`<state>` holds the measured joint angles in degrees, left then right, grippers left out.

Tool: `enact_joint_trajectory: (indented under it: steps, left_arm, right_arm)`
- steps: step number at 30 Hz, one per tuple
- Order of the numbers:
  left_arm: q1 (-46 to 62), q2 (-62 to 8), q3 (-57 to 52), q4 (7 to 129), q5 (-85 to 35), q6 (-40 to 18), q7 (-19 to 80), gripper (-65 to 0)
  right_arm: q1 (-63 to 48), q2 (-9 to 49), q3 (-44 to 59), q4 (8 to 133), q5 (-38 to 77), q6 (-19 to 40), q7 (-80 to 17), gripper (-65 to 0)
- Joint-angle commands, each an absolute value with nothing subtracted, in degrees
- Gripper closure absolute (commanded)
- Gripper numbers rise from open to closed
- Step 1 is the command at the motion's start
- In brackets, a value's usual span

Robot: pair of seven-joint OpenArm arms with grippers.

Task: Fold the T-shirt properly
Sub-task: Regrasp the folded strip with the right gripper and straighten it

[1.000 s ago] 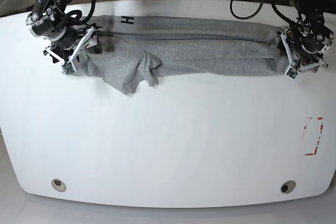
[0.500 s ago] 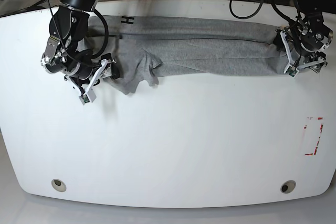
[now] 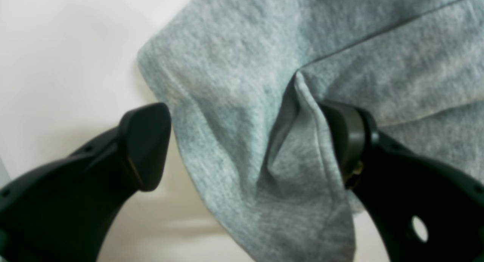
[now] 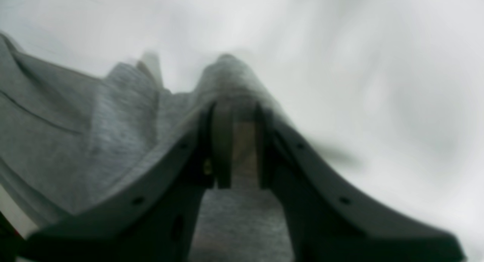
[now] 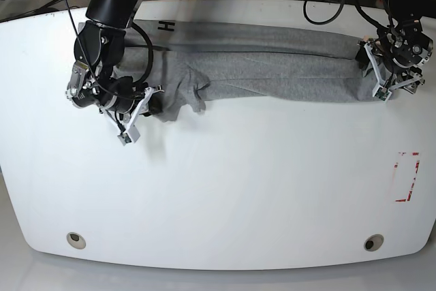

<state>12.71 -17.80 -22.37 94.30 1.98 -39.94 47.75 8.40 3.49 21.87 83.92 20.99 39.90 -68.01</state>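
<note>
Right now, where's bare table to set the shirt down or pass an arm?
Free: the whole near half of the table, from the T-shirt down to the two round holes, left of the red tape mark. Crowded: the far strip, with a pincer at each shirt end, right and left.

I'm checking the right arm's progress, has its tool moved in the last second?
Yes. In the base view the right tool has come down from the shirt's top corner by the letter H toward the near table edge.
</note>
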Motion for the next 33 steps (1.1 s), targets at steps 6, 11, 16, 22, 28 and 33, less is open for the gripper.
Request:
enact_joint_trajectory:
  steps: [6,11,16,22,28,33]
  left_arm:
    - [12.79,-18.33,-22.29,94.37,2.77,-40.00,47.78,-53.5]
    - [12.79,-18.33,-22.11,94.29,2.77,-40.00,47.78,-53.5]
    - [12.79,-18.33,-22.02,94.20,2.86,-40.00,47.78,-53.5]
    - [12.79,-18.42,-22.11,91.03,2.77,-40.00,47.25,-53.5]
    - [12.79,-18.42,-22.29,90.07,2.51,-40.00,46.20,-53.5]
    - [12.79,-18.42,-22.29,90.51,2.33,-40.00,45.85,-53.5]
  right_arm:
    - [7.16,3.65,21.05,87.25,22.37,40.00,-65.63,0.0]
    - [4.18,3.56,21.05,99.56,22.37,40.00,-68.53,0.0]
    - [0.48,3.56,21.32,106.24,23.69,40.00,-68.97,0.0]
    - [2.24,3.65,21.41,102.73,21.93,40.00,-68.35,-21.9]
    - [5.93,4.09,21.41,92.79,20.97,40.00,-61.85,-54.4]
    - [9.27,4.62,21.41,82.24,16.48,40.00,-57.98,-49.6]
